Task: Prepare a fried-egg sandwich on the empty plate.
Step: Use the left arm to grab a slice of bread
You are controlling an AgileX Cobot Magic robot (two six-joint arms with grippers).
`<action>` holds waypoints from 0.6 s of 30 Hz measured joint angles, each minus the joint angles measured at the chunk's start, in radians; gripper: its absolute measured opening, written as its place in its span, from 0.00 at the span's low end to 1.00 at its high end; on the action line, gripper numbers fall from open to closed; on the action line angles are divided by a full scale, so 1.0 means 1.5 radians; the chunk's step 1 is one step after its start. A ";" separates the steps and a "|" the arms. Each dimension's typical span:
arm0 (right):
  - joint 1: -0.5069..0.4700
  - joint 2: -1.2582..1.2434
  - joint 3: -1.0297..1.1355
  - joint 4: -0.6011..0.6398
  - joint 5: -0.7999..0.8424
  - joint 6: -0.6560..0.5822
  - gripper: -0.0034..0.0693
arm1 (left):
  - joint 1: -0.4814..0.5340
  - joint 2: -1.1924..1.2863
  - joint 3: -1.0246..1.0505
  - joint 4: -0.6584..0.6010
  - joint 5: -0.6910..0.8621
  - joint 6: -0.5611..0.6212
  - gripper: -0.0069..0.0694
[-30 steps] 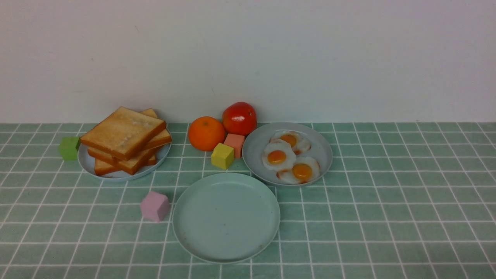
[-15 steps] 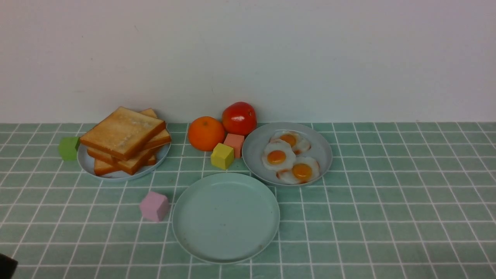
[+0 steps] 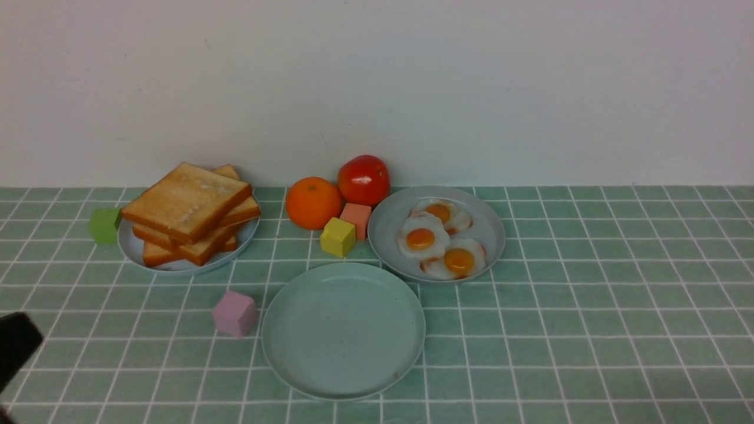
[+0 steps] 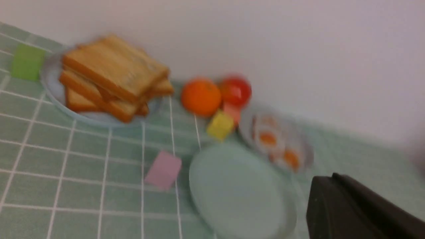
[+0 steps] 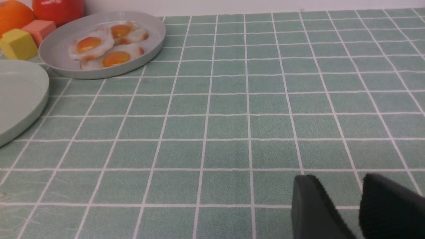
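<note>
Black and blurred, the left gripper (image 3: 16, 347) is poking in at the near left edge of the front view, its jaws lying pressed together with nothing between them. The right gripper (image 5: 353, 199) is showing only in its own wrist view, over the green checked tablecloth (image 3: 589, 306), its two fingers standing a little apart and holding nothing. A pink cube (image 3: 235, 313) is sitting just beside the left rim of the mint-green plate (image 3: 343, 377), which is lying bare at the near middle. Behind it on the left, toast (image 3: 188, 203) is sitting stacked on a grey-blue plate (image 3: 132, 247), with a green cube (image 3: 105, 225) just beside that rim. Behind on the right, three fried eggs (image 3: 421, 238) are lying on a second grey-blue plate (image 3: 386, 229). Between those plates an orange (image 3: 313, 202), a tomato (image 3: 364, 178), a yellow cube (image 3: 338, 237) and a salmon cube (image 3: 357, 218) are clustering.
</note>
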State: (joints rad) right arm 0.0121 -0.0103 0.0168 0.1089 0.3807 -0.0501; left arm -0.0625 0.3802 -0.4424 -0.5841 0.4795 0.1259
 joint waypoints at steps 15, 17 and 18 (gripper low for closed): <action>0.000 0.000 0.006 0.306 -0.162 0.114 0.38 | -0.127 0.526 -0.320 0.251 0.168 -0.049 0.07; 0.000 0.000 -0.006 0.337 -0.146 0.114 0.37 | -0.127 0.593 -0.355 0.288 0.148 -0.053 0.07; 0.000 0.000 -0.021 0.340 -0.121 0.108 0.36 | -0.127 0.630 -0.377 0.310 0.142 -0.059 0.07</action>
State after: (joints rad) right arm 0.0121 -0.0103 -0.0147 0.6190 0.1988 0.1121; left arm -0.2524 1.3251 -1.0077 -0.1198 0.6926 0.0375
